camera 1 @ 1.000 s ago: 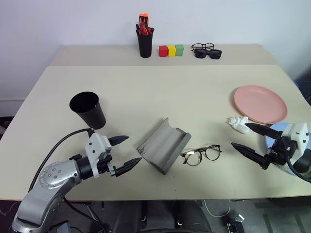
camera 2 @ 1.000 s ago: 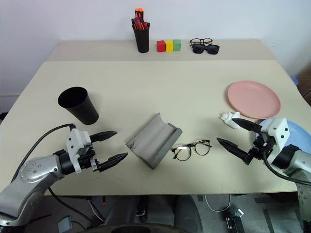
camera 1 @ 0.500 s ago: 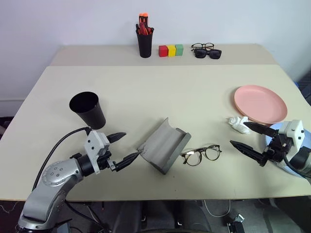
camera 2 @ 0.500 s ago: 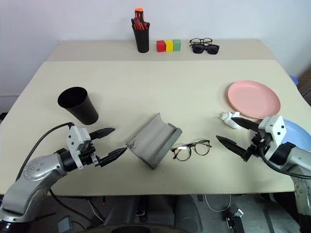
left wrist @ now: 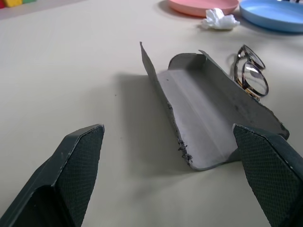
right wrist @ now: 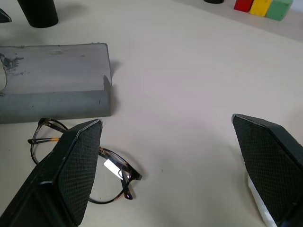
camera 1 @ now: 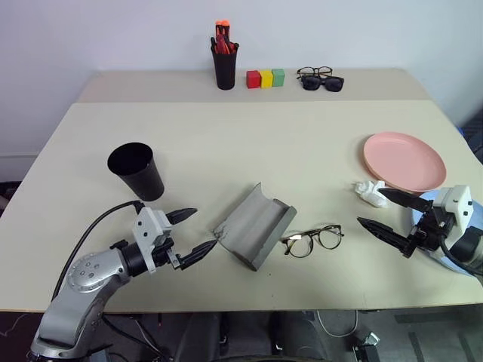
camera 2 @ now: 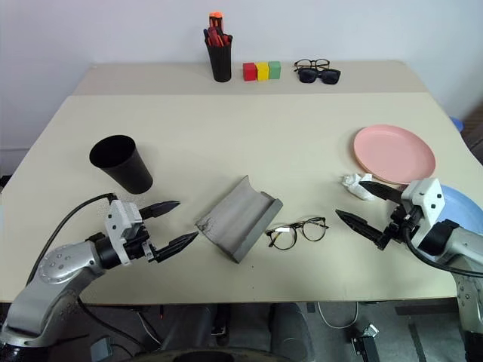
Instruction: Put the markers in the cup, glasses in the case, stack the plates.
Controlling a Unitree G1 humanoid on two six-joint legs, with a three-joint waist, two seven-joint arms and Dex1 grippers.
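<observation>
Now: glasses-in-case step | both grippers, left gripper (camera 1: 190, 234) and right gripper (camera 1: 383, 213), gaping, empty | glasses (camera 1: 312, 239) at case's (camera 1: 254, 225) four o'clock | next: right gripper pinches frame.

The grey felt case (camera 1: 254, 225) lies open at the desk's centre front, with the thin-rimmed glasses (camera 1: 312, 240) just beside it at 3 o'clock, arms folded. The black cup (camera 1: 136, 170) stands upright at 10 o'clock from the case. The pink plate (camera 1: 404, 161) lies at 2 o'clock, the blue plate (camera 2: 459, 210) just beside it toward 5 o'clock.
</observation>
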